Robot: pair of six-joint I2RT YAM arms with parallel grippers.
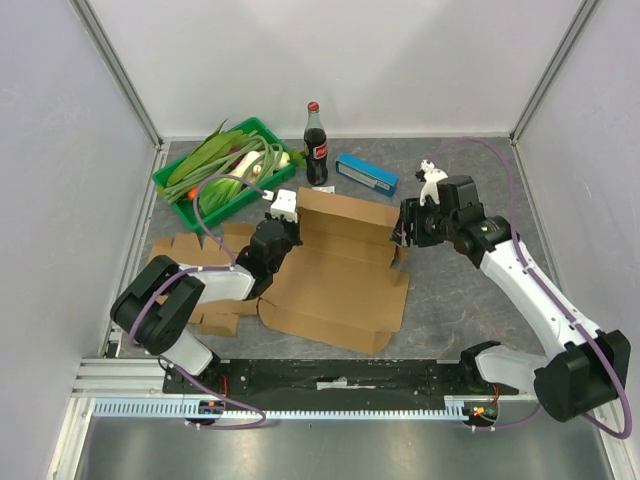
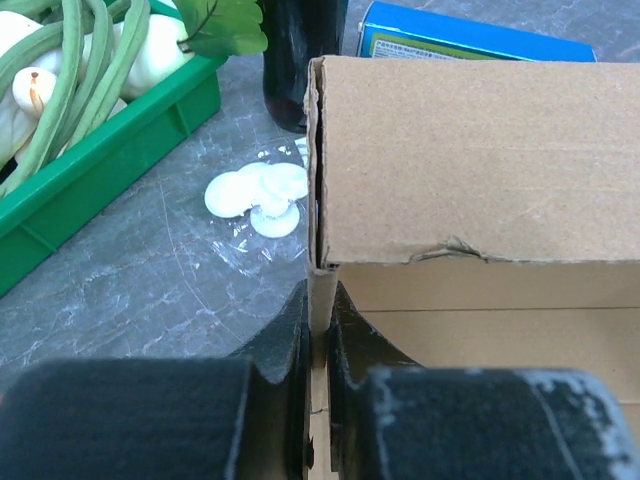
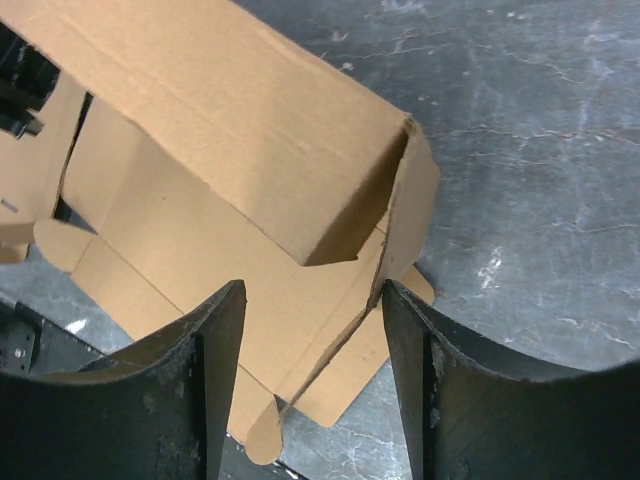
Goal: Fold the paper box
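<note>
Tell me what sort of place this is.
Likely a robotics lab test cell: white panels in an aluminium frame enclose a grey table, the left arm and right arm are bolted at its near edge, and mismatched props sit there, a cardboard box, a green crate of vegetables, a cola bottle.

A grey marbled tabletop fills the middle of the frame under even light, boxed in by plain white wall panels at top and sides, with aluminium posts in the upper corners.
</note>
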